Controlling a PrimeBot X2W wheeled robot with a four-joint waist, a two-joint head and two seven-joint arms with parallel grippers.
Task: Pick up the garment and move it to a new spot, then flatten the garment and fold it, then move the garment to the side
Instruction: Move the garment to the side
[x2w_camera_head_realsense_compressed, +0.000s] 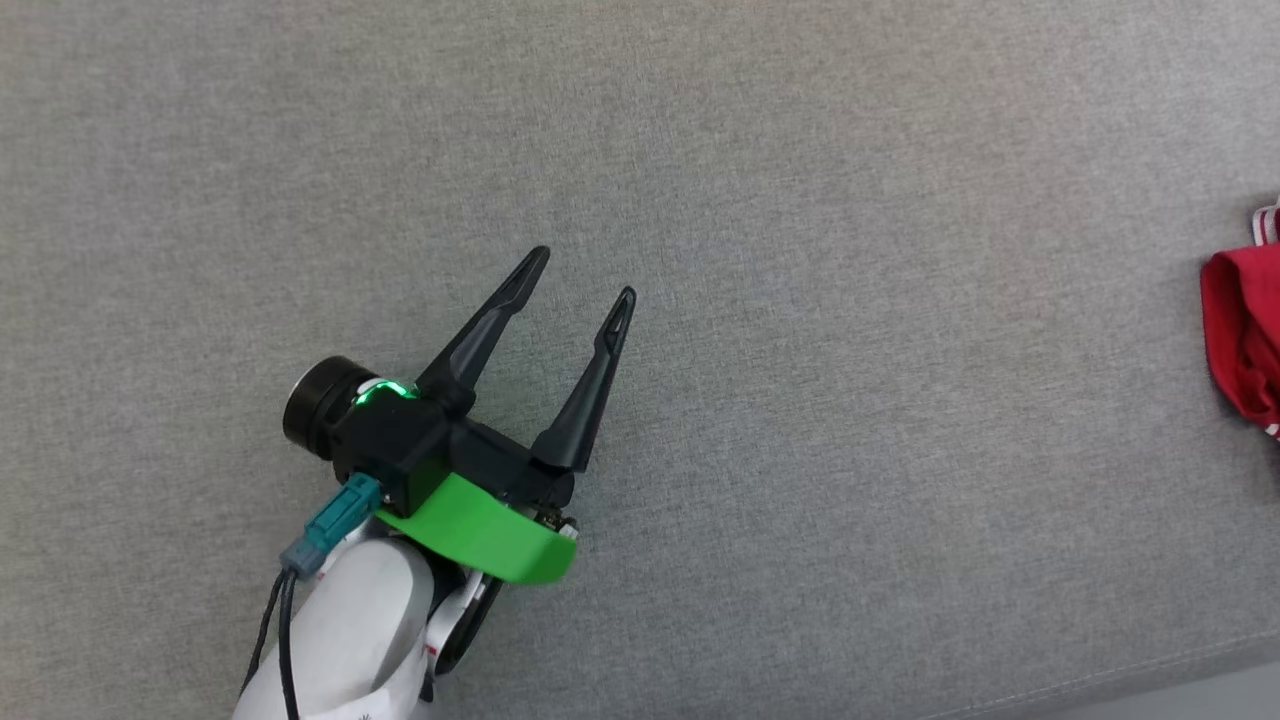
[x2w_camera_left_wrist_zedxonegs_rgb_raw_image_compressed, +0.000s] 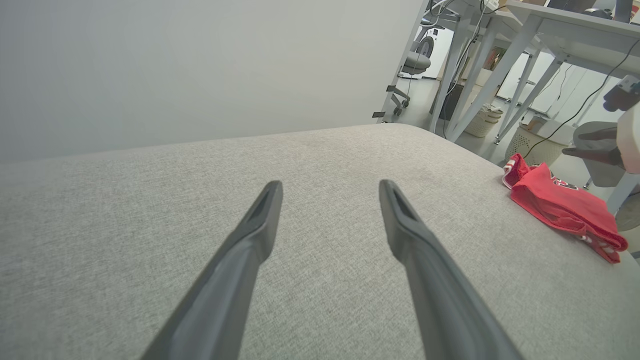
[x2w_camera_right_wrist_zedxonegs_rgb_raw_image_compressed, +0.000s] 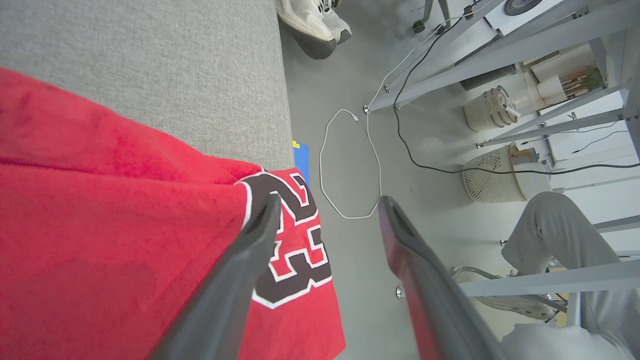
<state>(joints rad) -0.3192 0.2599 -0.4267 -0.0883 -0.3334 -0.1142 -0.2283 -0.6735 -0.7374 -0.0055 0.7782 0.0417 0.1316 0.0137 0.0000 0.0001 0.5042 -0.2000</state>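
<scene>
Grey fabric-covered surface (x2w_camera_head_realsense_compressed: 700, 150) is mostly bare. The garment (x2w_camera_head_realsense_compressed: 1243, 340), a red jersey tee, sits bunched at the surface's right edge, well apart from the left gripper (x2w_camera_head_realsense_compressed: 584, 275), and is cut off by the head view's border. In the right wrist view it drapes over the surface's edge, with the black white-outlined "23" print (x2w_camera_right_wrist_zedxonegs_rgb_raw_image_compressed: 295, 240) hanging toward the floor (x2w_camera_right_wrist_zedxonegs_rgb_raw_image_compressed: 360, 75). Left gripper hovers over bare surface, fingers spread, holding nothing. Right gripper (x2w_camera_right_wrist_zedxonegs_rgb_raw_image_compressed: 330, 201) is right at the garment, fingers spread too: one lies in front of the "23", the other is over the floor, and some cloth shows between them. Judgement: cloth is light, soft and limp, so it will sag and slide rather than hold shape. The overhanging part could pull the rest off the edge. Best to pinch a thick fold or the hem near the edge, not a single loose layer. Hard to make out: collar, sleeves, which side is up, how many layers are stacked. Small stuff: a person's grey-trousered leg (x2w_camera_right_wrist_zedxonegs_rgb_raw_image_compressed: 550, 230), a white shoe (x2w_camera_right_wrist_zedxonegs_rgb_raw_image_compressed: 310, 25), a looped white cable (x2w_camera_right_wrist_zedxonegs_rgb_raw_image_compressed: 350, 165).
</scene>
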